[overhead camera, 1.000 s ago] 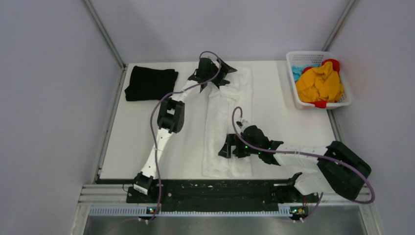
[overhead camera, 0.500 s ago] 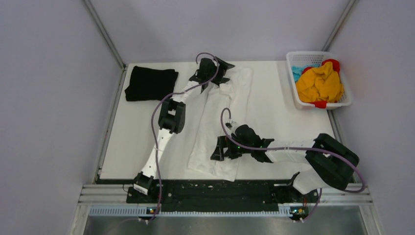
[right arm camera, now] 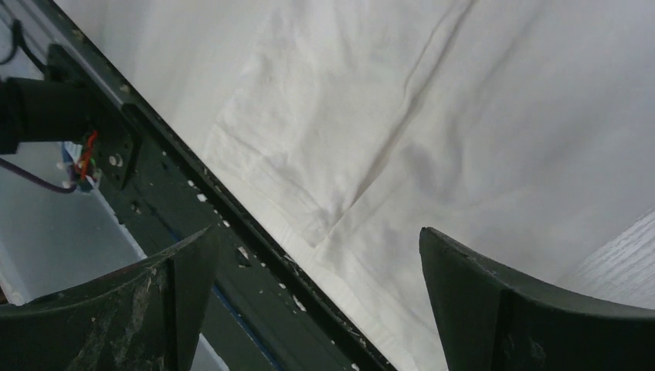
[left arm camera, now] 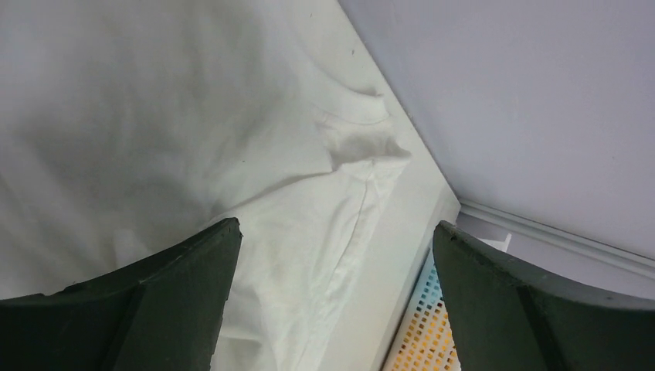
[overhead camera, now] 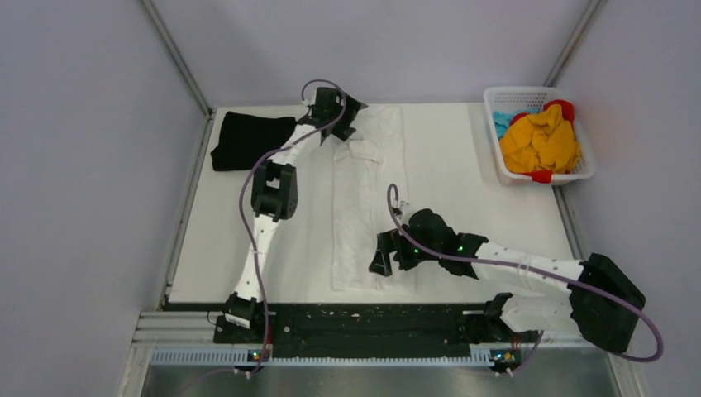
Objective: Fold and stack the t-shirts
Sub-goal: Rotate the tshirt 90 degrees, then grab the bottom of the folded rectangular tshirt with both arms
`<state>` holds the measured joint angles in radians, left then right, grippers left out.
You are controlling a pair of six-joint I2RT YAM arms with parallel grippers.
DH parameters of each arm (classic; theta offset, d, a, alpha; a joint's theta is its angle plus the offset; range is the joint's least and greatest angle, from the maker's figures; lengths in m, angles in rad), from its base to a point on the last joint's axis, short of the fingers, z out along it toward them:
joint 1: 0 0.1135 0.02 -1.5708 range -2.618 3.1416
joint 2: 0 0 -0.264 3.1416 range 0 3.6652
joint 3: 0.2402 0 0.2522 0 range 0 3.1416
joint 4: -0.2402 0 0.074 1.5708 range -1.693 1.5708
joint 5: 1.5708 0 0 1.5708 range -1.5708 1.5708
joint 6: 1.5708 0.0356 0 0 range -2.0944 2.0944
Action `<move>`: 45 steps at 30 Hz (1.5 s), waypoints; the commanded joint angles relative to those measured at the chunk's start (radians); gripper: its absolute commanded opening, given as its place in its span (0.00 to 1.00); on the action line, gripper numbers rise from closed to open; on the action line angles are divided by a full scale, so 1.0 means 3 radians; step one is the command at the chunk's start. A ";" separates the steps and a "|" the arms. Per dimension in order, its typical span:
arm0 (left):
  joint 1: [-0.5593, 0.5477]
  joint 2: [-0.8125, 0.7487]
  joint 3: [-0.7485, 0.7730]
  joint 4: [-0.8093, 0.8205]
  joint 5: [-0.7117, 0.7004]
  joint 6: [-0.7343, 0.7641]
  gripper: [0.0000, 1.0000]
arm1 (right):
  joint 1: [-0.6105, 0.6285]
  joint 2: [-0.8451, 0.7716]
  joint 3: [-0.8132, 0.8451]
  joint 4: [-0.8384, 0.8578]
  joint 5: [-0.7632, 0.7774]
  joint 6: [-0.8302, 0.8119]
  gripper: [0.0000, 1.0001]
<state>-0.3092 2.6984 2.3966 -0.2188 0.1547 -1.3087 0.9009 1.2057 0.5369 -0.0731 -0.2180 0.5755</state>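
From above, the white tee (overhead camera: pixel 364 190) lies as a long, narrow folded strip down the middle of the table (overhead camera: pixel 479 215), running from 12 o'clock to 6 o'clock. The black tee (overhead camera: pixel 248 141) sits folded at about 10 o'clock, apart from it. A basket (overhead camera: pixel 529 93) of yellow, red and blue cloth stands at 2 o'clock. The left tool (overhead camera: pixel 347 122) is at the strip's far end, between the two tees. The right tool (overhead camera: pixel 378 255) is at the strip's near end, on its 3 o'clock edge. The overhead view does not settle how the fingers stand; the wrist views do. In the left wrist view the tool (left arm camera: pixel 336 228) has its fingers wide apart over the white cloth (left arm camera: pixel 193 116), clamping nothing. A stitched hem, the wall and a bit of basket lattice (left arm camera: pixel 429 340) show there too. In the right wrist view the tool (right arm camera: pixel 318 232) is likewise spread over the tee's (right arm camera: pixel 402 116) hemmed near corner, gripping nothing, with the black rail (right arm camera: pixel 193 201) at the table's near edge just beside it. A second ago the strip lay further toward 3 o'clock, and half a second ago it slanted. Now it lies straight and closer to the black tee. The left tool has shifted toward 9 o'clock, and the right arm's elbow has swung outward.
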 commanded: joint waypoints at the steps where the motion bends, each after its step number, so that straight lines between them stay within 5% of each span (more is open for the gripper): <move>1: 0.0070 -0.0608 0.0081 -0.0140 -0.0083 0.0609 0.99 | 0.0048 -0.0469 0.0246 -0.0164 0.0308 0.0030 0.99; 6: 0.0051 -0.1352 0.0000 -0.0448 0.0353 0.1202 0.99 | 0.0026 -0.0700 0.0199 -0.0633 0.1006 0.0446 0.99; 9: 0.0007 -0.2093 -0.0621 -0.0929 0.0328 0.1695 0.99 | 0.0023 -0.0833 0.0126 -0.0823 0.1028 0.0641 0.99; 12: -0.0042 -0.3033 -0.1839 -0.1211 0.0189 0.1756 0.99 | 0.0020 -0.1012 -0.0051 -0.0901 0.1012 0.0865 0.99; 17: -0.0442 -0.4767 -0.4180 -0.0530 -0.0021 0.1661 0.99 | 0.0016 -0.1260 -0.0305 -0.1031 0.0849 0.1064 0.99; 22: -0.0865 -0.5720 -0.5474 -0.0698 -0.0098 0.1512 0.99 | 0.0024 -0.1292 -0.0588 -0.1067 0.0587 0.1337 0.99; 28: -0.1126 -0.6229 -0.6443 -0.0587 0.0404 0.1167 0.99 | 0.0031 -0.1264 -0.0992 -0.0560 0.0196 0.1696 0.89; 33: -0.1165 -0.6406 -0.6784 -0.0541 0.0514 0.1006 0.96 | 0.0029 -0.1257 -0.1219 -0.0233 0.0230 0.1954 0.78; 45: -0.1228 -0.5757 -0.7130 0.0234 0.0574 0.0893 0.63 | 0.0031 -0.1036 -0.1181 -0.0245 0.0424 0.1998 0.49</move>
<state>-0.6685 0.9009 0.2779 -0.2672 0.3183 -1.0340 0.9012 0.8593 0.1959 -0.1154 -0.1303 1.1683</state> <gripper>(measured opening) 0.657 0.514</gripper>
